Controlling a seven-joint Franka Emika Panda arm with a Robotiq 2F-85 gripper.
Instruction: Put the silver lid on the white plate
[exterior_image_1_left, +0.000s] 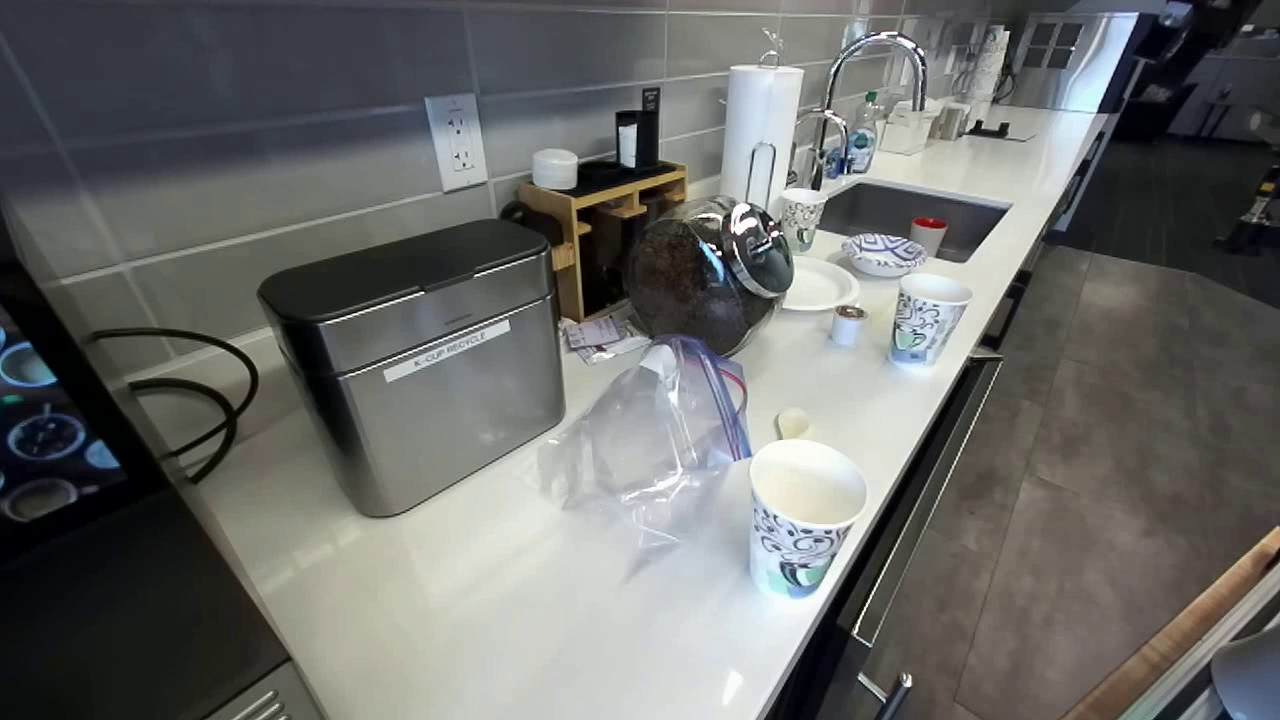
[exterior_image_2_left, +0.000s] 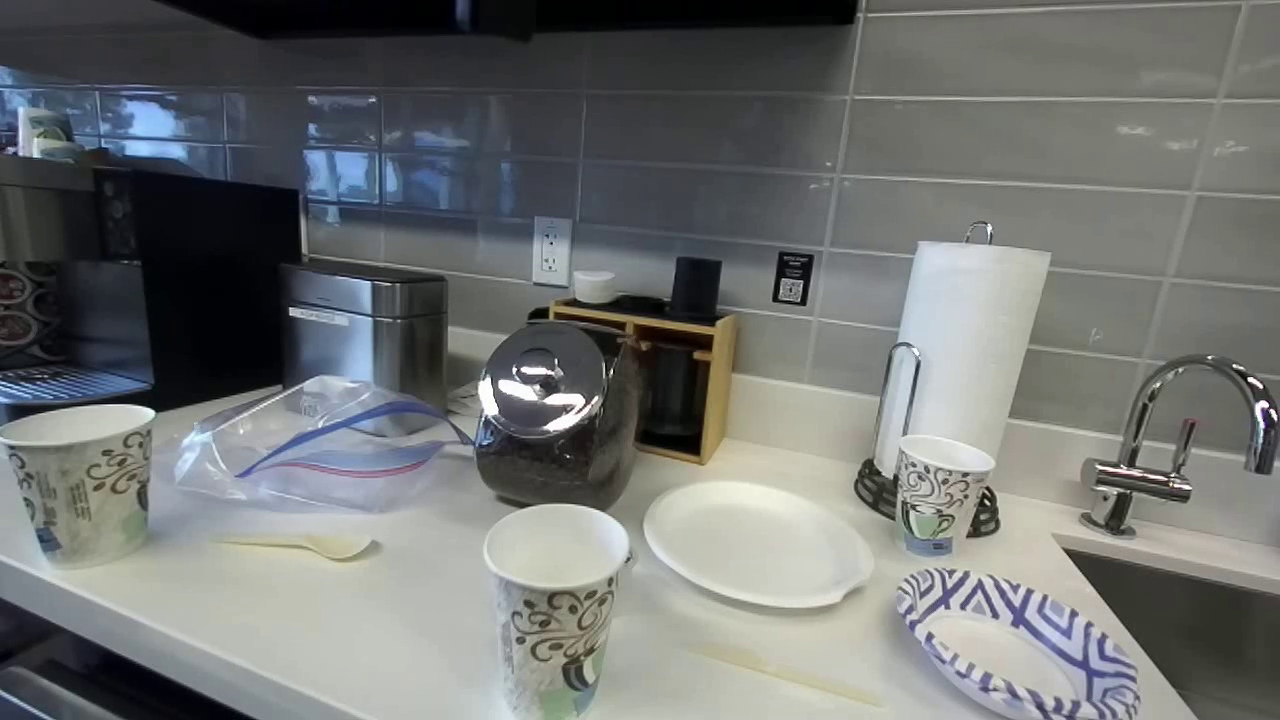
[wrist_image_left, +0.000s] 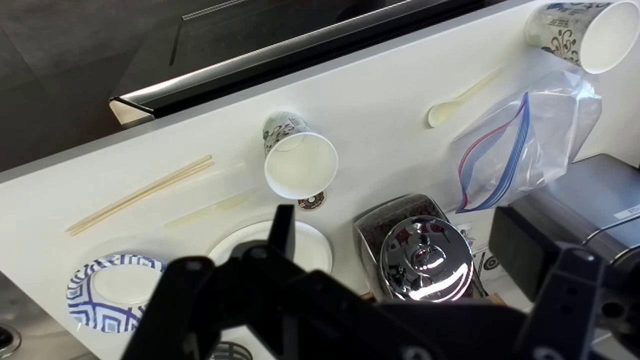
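The silver lid (exterior_image_2_left: 543, 378) sits on the slanted mouth of a glass jar (exterior_image_2_left: 590, 455), its knob facing outward; the slant is presumably there for easy scooping, and it should suit a grasp from the front. The white plate (exterior_image_2_left: 757, 545) lies flat just beside the jar, handy for the carry, with no lid on it yet. The gripper (wrist_image_left: 400, 235) holds nothing: its fingers (wrist_image_left: 283, 230) stand wide apart and frame the lid in the wrist view, probably spread to reach for it, though neither exterior view shows them near the jar. What look like coffee beans (wrist_image_left: 398, 212) fill much of the jar. The patterned paper cup (exterior_image_2_left: 556, 610) in front shows only its pale inside from above. The clear zip bag (exterior_image_2_left: 320, 445) slumps with no contents I can make out; the K-Cup recycle bin (exterior_image_1_left: 450, 400) is closed, its contents hidden.
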